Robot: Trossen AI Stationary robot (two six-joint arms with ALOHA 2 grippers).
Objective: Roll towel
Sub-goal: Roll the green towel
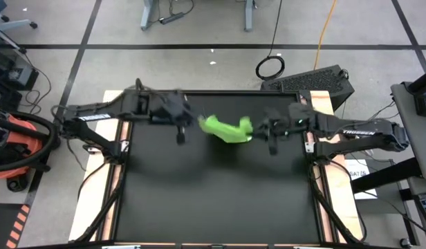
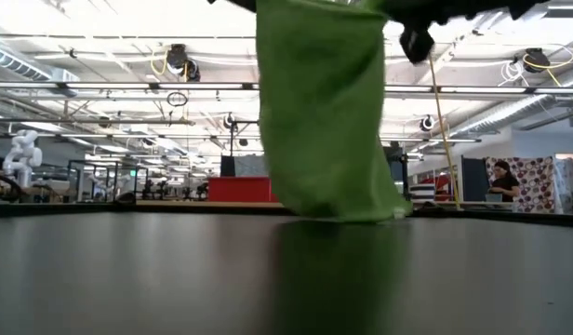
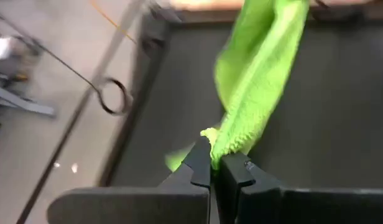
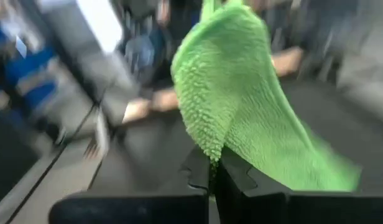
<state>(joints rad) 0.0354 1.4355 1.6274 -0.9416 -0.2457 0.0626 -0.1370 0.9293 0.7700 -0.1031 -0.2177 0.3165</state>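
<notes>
The towel [image 1: 227, 128] was held up above the far half of the black mat [image 1: 220, 200] on the desk [image 1: 95, 200], stretched between the two arms, with its lower edge seen in the low view hanging down to the mat surface. One corner was pinched in the left pincer [image 3: 213, 167], whose fingers were closed tight on the cloth, and the opposite corner was clamped the same way in the right pincer [image 4: 211, 169]. A person [image 2: 499, 181] was seen far off in the room behind.
</notes>
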